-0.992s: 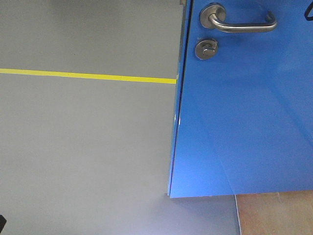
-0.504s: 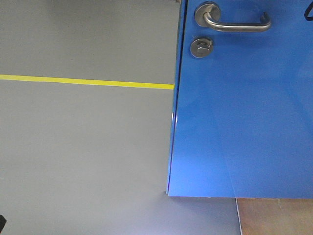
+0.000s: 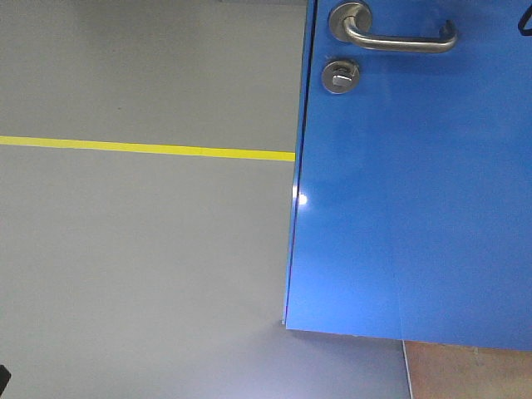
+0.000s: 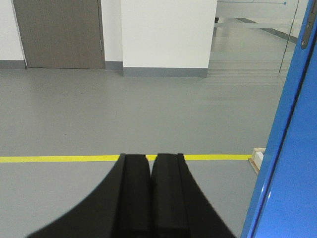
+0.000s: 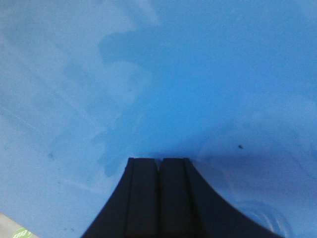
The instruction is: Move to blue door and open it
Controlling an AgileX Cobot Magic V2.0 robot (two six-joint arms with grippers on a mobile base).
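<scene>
The blue door [image 3: 416, 199] fills the right side of the front view, glossy, with a steel lever handle [image 3: 397, 35] at the top and a round thumb-turn lock [image 3: 340, 76] below it. Its edge [image 4: 282, 134] runs down the right of the left wrist view. My left gripper [image 4: 150, 158] is shut with nothing in it, pointing across the grey floor beside the door's edge. My right gripper [image 5: 159, 161] is shut too, its tips very close to the door's blue face [image 5: 158, 74]; contact cannot be told.
A yellow tape line [image 3: 141, 149] crosses the grey floor [image 3: 141, 266] left of the door. Beyond stand a white wall [image 4: 168, 34] and a grey-brown door [image 4: 57, 32]. A pale wooden piece [image 4: 257, 158] lies at the door's foot; orange flooring [image 3: 465, 370] shows under the door.
The handle and lock have shifted left and up in the front view, and the yellow line has dropped lower. The door's bottom edge now tilts slightly.
</scene>
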